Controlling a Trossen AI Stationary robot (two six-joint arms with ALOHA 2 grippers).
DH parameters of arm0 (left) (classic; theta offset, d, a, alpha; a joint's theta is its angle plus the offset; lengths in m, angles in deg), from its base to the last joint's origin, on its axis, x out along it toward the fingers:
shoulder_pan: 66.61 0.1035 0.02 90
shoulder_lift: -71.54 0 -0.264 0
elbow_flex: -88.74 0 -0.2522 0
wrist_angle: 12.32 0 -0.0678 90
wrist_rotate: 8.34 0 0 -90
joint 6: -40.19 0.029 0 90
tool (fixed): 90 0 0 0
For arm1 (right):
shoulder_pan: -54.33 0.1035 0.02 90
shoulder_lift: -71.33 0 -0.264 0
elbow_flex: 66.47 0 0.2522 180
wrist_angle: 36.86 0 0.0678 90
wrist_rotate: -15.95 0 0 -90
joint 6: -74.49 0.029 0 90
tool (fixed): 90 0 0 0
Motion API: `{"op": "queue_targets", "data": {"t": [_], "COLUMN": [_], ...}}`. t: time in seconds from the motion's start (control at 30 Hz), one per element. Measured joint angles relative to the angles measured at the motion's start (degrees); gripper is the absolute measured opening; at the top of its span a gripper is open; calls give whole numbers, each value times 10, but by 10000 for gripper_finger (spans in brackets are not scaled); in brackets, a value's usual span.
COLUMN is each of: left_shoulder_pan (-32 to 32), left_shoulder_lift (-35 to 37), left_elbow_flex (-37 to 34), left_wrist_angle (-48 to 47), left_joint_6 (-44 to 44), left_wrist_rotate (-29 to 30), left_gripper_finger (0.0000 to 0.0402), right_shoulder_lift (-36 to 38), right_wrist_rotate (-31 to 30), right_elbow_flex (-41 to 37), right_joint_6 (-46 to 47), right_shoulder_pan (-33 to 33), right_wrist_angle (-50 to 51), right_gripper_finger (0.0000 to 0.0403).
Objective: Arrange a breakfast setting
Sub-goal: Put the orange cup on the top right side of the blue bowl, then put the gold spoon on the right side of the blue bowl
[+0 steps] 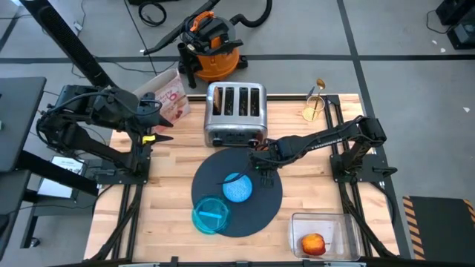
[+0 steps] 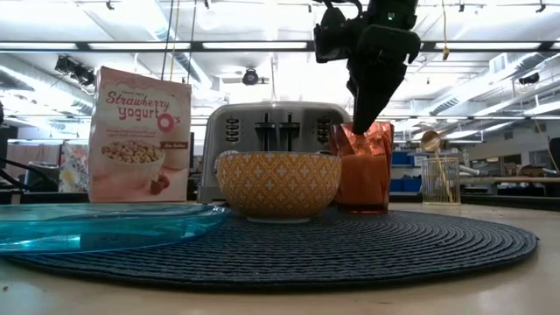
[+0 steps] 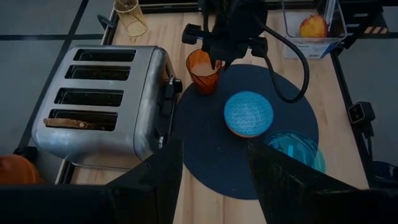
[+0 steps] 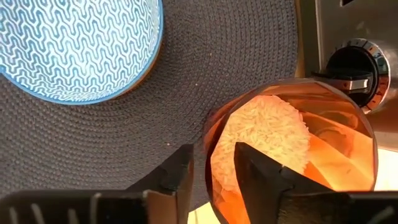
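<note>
A: Two arms work over a pale wooden table (image 1: 171, 185). Nearest the front edge, a clear plastic bin (image 1: 297, 226) at the right corner holds the red apple (image 1: 314, 244).

B: And the setting itself?

A: On the large round mat (image 1: 256, 204), dark slate-blue with a ribbed, coiled weave, lies a translucent blue plate (image 1: 211, 215) at the front left, overhanging the mat's edge. Just behind it sits the small round bowl (image 1: 237, 188), blue wave pattern inside, yellow diamond pattern outside.

B: Where is the cup?

A: The faceted, translucent copper cup (image 3: 203, 70) stands upright at the mat's back edge, close in front of the toaster. The right gripper (image 4: 211, 171) straddles its rim, one finger inside, one outside, slightly apart; whether they pinch the wall I cannot tell.

B: Beyond that?

A: A brushed-steel four-slot toaster (image 1: 236, 113) stands behind the mat; one outer slot shows a slice of toast (image 3: 78, 123). At the far right corner, a gold wire holder (image 1: 313, 110) carries the gold spoon (image 1: 320, 86). Far left stands a pink-and-white cereal box (image 1: 169, 97), with the left gripper (image 1: 159, 122) waiting beside it, fingers spread apart and empty.
</note>
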Motion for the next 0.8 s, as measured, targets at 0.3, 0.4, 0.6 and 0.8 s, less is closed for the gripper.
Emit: {"op": "queue_targets", "data": {"t": [0.3, 0.4, 0.6, 0.8], "left_shoulder_pan": [0, 0, 0, 0], "left_shoulder_lift": [-4, -4, -4, -6], "left_elbow_flex": [0, 0, 0, 0], "left_wrist_angle": [18, 26, 108, 118], "left_joint_6": [-9, -11, 16, 33], "left_wrist_rotate": [0, 0, 0, 0], "left_gripper_finger": [183, 183, 183, 183], "right_shoulder_lift": [2, 2, 13, 86], "right_wrist_rotate": [6, -5, -99, -204], "right_elbow_flex": [95, 147, 250, 249], "right_joint_6": [14, 28, 116, 234], "right_shoulder_pan": [0, 0, -4, -25], "right_wrist_angle": [58, 96, 171, 214], "right_gripper_finger": [172, 174, 174, 174]}}
